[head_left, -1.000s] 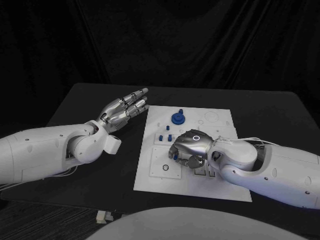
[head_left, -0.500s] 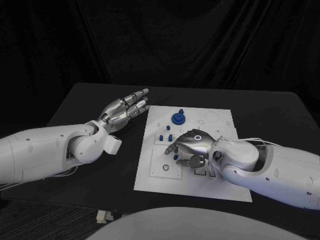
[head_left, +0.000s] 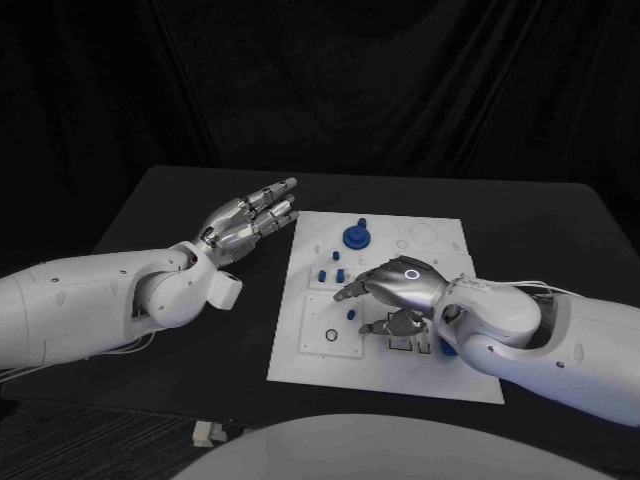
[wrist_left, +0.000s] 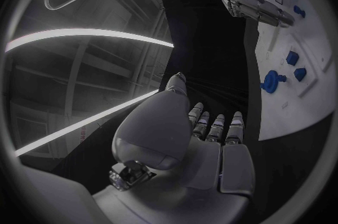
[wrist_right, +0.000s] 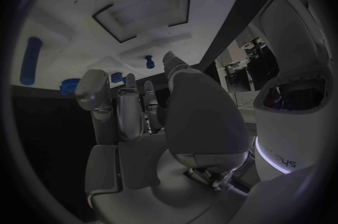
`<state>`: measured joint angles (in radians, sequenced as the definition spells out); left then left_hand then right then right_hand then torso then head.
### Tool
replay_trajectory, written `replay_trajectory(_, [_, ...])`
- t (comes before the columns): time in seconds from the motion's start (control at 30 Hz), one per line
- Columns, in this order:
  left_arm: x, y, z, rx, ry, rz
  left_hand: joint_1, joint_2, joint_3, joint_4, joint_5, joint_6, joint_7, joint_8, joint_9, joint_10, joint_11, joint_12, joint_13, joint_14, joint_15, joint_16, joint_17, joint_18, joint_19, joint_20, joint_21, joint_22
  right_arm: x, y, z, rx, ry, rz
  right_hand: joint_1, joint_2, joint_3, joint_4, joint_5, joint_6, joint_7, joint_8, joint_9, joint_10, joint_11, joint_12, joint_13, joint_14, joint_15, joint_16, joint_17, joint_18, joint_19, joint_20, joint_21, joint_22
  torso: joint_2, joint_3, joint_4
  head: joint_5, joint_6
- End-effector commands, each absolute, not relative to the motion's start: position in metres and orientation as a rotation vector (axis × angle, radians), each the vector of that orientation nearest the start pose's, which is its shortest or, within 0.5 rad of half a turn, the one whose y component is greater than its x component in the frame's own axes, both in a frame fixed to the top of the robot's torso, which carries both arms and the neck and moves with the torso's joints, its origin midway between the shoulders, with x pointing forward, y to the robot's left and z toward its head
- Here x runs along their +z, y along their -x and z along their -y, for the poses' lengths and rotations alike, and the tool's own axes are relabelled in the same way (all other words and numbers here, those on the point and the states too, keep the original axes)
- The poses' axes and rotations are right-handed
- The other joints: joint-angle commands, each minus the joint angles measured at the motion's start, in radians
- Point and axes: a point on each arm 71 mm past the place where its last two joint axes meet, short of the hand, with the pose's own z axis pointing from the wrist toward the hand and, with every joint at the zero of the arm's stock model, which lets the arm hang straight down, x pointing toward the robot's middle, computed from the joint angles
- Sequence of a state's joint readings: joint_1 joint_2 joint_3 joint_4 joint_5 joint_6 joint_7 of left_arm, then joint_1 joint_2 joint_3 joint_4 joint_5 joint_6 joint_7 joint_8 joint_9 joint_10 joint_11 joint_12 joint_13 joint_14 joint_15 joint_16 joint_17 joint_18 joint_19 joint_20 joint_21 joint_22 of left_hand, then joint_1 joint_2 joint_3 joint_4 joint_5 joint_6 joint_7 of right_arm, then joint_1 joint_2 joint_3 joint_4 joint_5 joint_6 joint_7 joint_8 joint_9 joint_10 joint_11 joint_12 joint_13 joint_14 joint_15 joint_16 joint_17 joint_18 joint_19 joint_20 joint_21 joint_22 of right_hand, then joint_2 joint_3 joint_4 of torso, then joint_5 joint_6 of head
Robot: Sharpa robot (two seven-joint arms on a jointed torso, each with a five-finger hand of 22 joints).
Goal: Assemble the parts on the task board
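**Right hand over the middle of the board, left hand flat beside it**

The white task board [head_left: 385, 340] lies in the middle of the black table [head_left: 551, 220]. The right hand [head_left: 392, 290] is above the middle part of the board, with the back of the hand turned up. Its fingers [head_left: 352, 291] bend down toward the board, close to a few small blue pieces [head_left: 330, 274] that stand in a group near the left side of the board. From the head view I cannot tell if the fingers touch a piece or hold something, because the hand itself hides the place under it. In the right wrist view, the fingers [wrist_right: 130, 108] are curled, and small blue pieces [wrist_right: 149, 61] are seen just past them on the white board; nothing is plainly seen between the fingers, but the fingertips are hidden.

A bigger blue part [head_left: 356, 236], round with a small peg just behind it, lies flat in the far part of the board, well apart from the right hand.

The left hand [head_left: 251, 218] is off the board, just beside its far left corner. Its fingers are stretched out straight and lie close together, and it holds nothing. The left wrist view shows the same flat hand [wrist_left: 211, 139], with the board's edge [wrist_left: 289, 106] beside it.
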<state>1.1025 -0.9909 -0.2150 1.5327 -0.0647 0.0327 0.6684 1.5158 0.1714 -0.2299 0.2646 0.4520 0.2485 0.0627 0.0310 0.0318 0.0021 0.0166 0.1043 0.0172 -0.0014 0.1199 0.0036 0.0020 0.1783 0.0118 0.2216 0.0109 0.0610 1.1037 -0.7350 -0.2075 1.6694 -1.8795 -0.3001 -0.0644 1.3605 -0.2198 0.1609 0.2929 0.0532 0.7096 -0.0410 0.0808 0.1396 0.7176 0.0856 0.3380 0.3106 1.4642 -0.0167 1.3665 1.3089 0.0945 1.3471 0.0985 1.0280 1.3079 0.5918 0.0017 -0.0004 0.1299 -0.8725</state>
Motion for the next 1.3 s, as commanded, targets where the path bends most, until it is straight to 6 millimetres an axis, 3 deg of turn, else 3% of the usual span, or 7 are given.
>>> replay_trajectory(0.03, [-0.257, -0.423, -0.266, -1.797, 1.002, -1.494, 0.012, 0.000, -0.001, -0.007, 0.003, 0.006, -0.002, 0.005, 0.001, 0.001, 0.009, 0.003, 0.001, 0.002, 0.006, -0.002, -0.001, -0.005, 0.003, 0.007, 0.003, 0.001, -0.239, -0.390, 0.109, 0.783, 0.695, -1.538, -0.026, -0.004, -0.037, 0.004, -0.003, 0.026, 0.011, 0.011, -0.001, -0.004, 0.001, 0.013, -0.002, 0.004, 0.007, 0.006, 0.059, 0.007, 0.003, 0.000, 0.009, 0.128, 0.000, -0.0001, -0.0004, 0.000, 0.000])
replay_trajectory(0.3, [-0.257, -0.422, -0.267, -1.791, 0.974, -1.500, 0.013, 0.000, -0.001, -0.008, 0.003, 0.010, -0.002, 0.006, 0.002, 0.001, 0.009, 0.005, 0.001, 0.002, 0.005, -0.002, -0.001, -0.005, 0.003, 0.008, 0.003, 0.002, -0.187, -0.413, 0.146, 0.701, 0.597, -1.494, -0.103, -0.002, -0.044, 0.005, -0.004, 0.072, 0.021, 0.034, -0.004, 0.041, -0.006, 0.043, -0.006, 0.033, -0.001, 0.048, 0.096, -0.007, 0.046, -0.008, 0.090, 0.148, -0.001, -0.0002, -0.0004, -0.008, 0.000])
replay_trajectory(0.47, [-0.257, -0.423, -0.265, -1.796, 0.967, -1.503, 0.014, 0.002, -0.001, -0.009, 0.004, 0.011, 0.000, 0.006, 0.002, 0.001, 0.012, 0.005, 0.001, 0.002, 0.005, -0.002, -0.001, -0.004, 0.004, 0.011, 0.003, 0.003, -0.176, -0.432, 0.170, 0.626, 0.483, -1.576, -0.054, 0.006, -0.020, 0.002, 0.019, 0.035, 0.017, 0.013, -0.022, -0.001, 0.001, 0.014, -0.033, 0.035, 0.002, 0.046, 0.092, -0.008, 0.054, -0.007, 0.095, 0.149, -0.002, -0.0004, -0.0002, -0.017, 0.000])
replay_trajectory(0.67, [-0.257, -0.423, -0.262, -1.802, 0.964, -1.507, 0.014, 0.003, 0.000, -0.009, 0.006, 0.010, 0.000, 0.006, 0.002, 0.002, 0.012, 0.005, 0.001, 0.002, 0.005, -0.001, -0.001, -0.004, 0.004, 0.012, 0.003, 0.003, -0.192, -0.442, 0.189, 0.544, 0.427, -1.705, -0.029, -0.012, -0.036, 0.005, 0.037, 0.040, 0.025, 0.019, -0.032, -0.059, 0.009, -0.012, -0.065, 0.021, 0.009, 0.024, 0.069, 0.002, 0.030, 0.001, 0.039, 0.135, -0.003, -0.0018, 0.0013, -0.015, 0.000])
replay_trajectory(0.97, [-0.257, -0.424, -0.258, -1.812, 0.960, -1.509, 0.016, 0.005, 0.001, -0.010, 0.008, 0.010, 0.000, 0.006, 0.002, 0.002, 0.013, 0.006, 0.001, 0.002, 0.006, -0.001, -0.001, -0.004, 0.004, 0.014, 0.003, 0.003, -0.220, -0.438, 0.193, 0.512, 0.470, -1.755, -0.035, 0.012, -0.020, 0.003, 0.014, 0.093, 0.046, 0.048, -0.030, 0.002, 0.005, 0.025, -0.079, 0.030, 0.007, 0.037, 0.080, -0.004, 0.047, -0.001, 0.070, 0.144, 0.000, -0.0019, 0.0001, -0.021, 0.000])
replay_trajectory(1.13, [-0.257, -0.424, -0.258, -1.814, 0.959, -1.508, 0.017, 0.005, 0.002, -0.011, 0.010, 0.009, -0.001, 0.006, 0.002, 0.002, 0.013, 0.006, 0.001, 0.002, 0.006, -0.001, -0.001, -0.004, 0.004, 0.015, 0.003, 0.003, -0.235, -0.434, 0.190, 0.525, 0.479, -1.770, -0.001, 0.032, 0.001, 0.000, 0.066, 0.104, 0.060, 0.053, -0.031, 0.029, 0.005, 0.039, -0.088, 0.032, 0.005, 0.039, 0.080, -0.005, 0.052, -0.002, 0.075, 0.145, 0.003, 0.0009, -0.0004, -0.019, 0.000])
replay_trajectory(1.3, [-0.257, -0.423, -0.258, -1.814, 0.960, -1.508, 0.018, 0.006, 0.002, -0.012, 0.011, 0.009, -0.001, 0.006, 0.002, 0.002, 0.014, 0.007, 0.001, 0.002, 0.006, -0.001, -0.001, -0.003, 0.004, 0.017, 0.003, 0.004, -0.246, -0.431, 0.189, 0.536, 0.481, -1.782, 0.022, 0.042, 0.011, -0.003, 0.119, 0.104, 0.081, 0.053, -0.032, 0.041, 0.006, 0.046, -0.095, 0.033, 0.006, 0.038, 0.078, -0.005, 0.054, -0.002, 0.076, 0.145, 0.001, 0.0001, -0.0016, -0.014, 0.000])
